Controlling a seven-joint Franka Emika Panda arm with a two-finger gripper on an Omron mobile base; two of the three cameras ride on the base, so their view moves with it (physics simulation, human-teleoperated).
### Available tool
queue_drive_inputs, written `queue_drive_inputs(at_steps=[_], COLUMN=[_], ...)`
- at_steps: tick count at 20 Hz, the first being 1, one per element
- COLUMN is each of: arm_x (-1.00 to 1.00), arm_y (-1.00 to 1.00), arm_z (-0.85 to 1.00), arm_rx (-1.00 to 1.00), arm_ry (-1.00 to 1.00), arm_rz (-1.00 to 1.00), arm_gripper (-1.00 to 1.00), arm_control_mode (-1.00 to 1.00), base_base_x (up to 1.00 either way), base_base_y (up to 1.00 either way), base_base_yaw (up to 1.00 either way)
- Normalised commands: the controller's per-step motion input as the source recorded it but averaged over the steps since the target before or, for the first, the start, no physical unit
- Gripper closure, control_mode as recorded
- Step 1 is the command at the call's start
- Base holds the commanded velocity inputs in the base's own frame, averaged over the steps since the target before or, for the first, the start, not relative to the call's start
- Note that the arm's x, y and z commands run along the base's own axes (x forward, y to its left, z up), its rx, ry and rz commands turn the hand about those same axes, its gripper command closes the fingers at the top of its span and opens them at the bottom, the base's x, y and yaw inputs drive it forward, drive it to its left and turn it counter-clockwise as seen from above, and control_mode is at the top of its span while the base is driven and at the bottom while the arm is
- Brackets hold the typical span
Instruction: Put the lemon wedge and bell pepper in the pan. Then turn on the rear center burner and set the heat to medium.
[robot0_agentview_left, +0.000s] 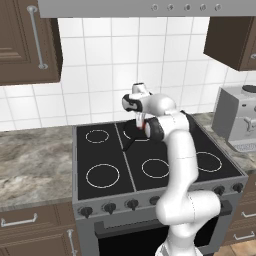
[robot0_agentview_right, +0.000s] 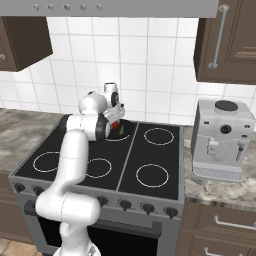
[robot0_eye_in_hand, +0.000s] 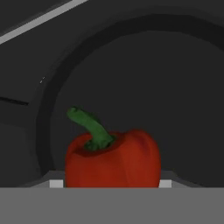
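My gripper (robot0_eye_in_hand: 110, 183) is shut on the red bell pepper (robot0_eye_in_hand: 113, 159), whose green stem points up and left in the hand view. Under it lies the dark round inside of the black pan (robot0_eye_in_hand: 153, 87). From the right base camera, the gripper (robot0_agentview_right: 116, 121) hangs just above the pan (robot0_agentview_right: 126, 133) at the back middle of the cooktop, with the pepper (robot0_agentview_right: 115, 124) showing red between the fingers. The pepper's green stem shows just below. The pan covers most of the rear center burner (robot0_agentview_left: 136, 135). In the left base view the pan's handle (robot0_agentview_left: 127, 145) points forward and left.
The black glass cooktop (robot0_agentview_left: 107, 155) carries several white ring zones. A row of knobs (robot0_agentview_left: 132, 204) runs along the stove front. A grey coffee machine (robot0_agentview_right: 220, 140) stands on the counter to the right. Cabinets and a hood hang overhead.
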Motion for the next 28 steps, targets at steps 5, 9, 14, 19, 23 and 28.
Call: queue_drive_inputs(at_steps=[5,9,14,19,23,28], arm_x=[0.03,0.0,0.0,0.0,0.0,-0.08], arm_y=[0.0,0.0,0.0,0.0,0.0,0.0], arm_z=[-0.22,-0.19,-0.14,-0.03,0.0,0.01], arm_rx=[0.0,0.0,0.0,0.0,0.0,0.0], arm_ry=[0.0,0.0,0.0,0.0,-0.01,-0.12], arm_rz=[0.0,0.0,0.0,0.0,0.0,0.0], arm_gripper=[1.0,1.0,1.0,-1.0,-1.0,-1.0], arm_control_mode=[-1.0,-1.0,-1.0,-1.0,-1.0,-1.0], base_base_x=[0.0,0.0,0.0,0.0,0.0,0.0], base_base_y=[0.0,0.0,0.0,0.0,0.0,0.0], base_base_yaw=[0.0,0.0,0.0,0.0,0.0,0.0])
